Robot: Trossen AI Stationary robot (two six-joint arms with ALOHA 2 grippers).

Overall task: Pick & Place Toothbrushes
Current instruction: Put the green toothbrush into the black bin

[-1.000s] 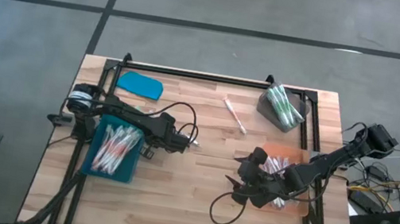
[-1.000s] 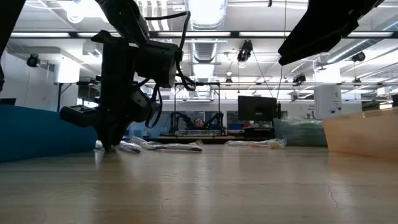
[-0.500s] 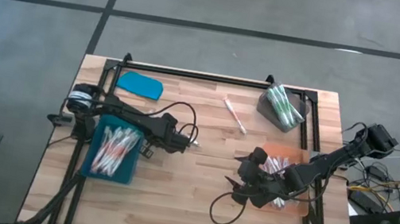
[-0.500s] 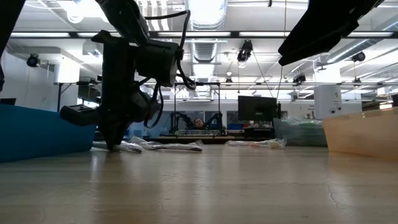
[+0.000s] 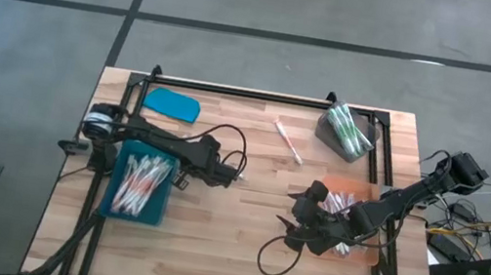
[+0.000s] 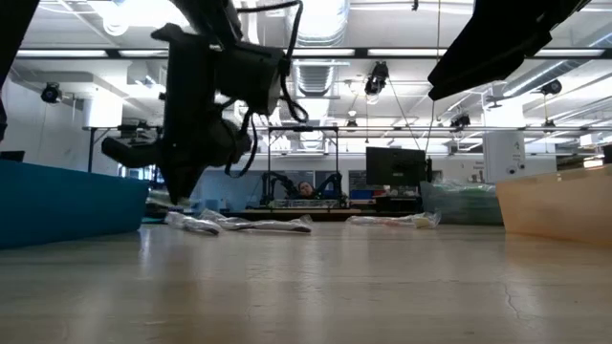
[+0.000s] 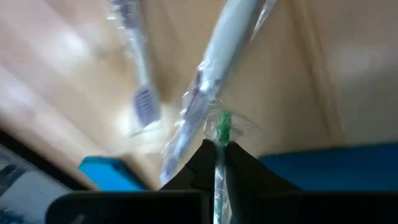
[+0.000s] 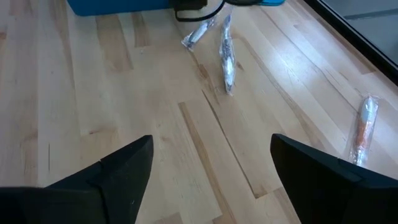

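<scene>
My left gripper (image 5: 224,170) hangs just above the table to the right of the blue tray (image 5: 108,197), shut on a wrapped toothbrush with a green end (image 7: 223,126). In the low view the left gripper (image 6: 180,191) is clear of the tabletop. Two more wrapped toothbrushes (image 7: 217,56) (image 7: 142,93) lie flat on the wood below it. The blue tray holds several toothbrushes (image 5: 141,183). My right gripper (image 8: 211,168) stands open over the wood near the orange tray (image 5: 368,189), with nothing between its fingers. My left gripper pinches the toothbrush between its two fingertips (image 7: 202,155). The green end (image 7: 223,124) and its clear wrapper stick out just beyond them. The toothbrush runs along the fingers, which slant steeply down. It is lifted clear of the table.
A grey bin (image 5: 347,132) of green toothbrushes stands at the far right. A blue lid (image 5: 173,103) lies at the far left, and a single toothbrush (image 5: 287,140) lies on the wood between them. More wrapped ones lie in the orange tray under the right arm. Black rails (image 5: 233,91) edge the table.
My left gripper has risen from the tabletop, where its fingertips stood a second ago, and has rolled a little. The toothbrushes on the wood beside it have stayed where they were.
</scene>
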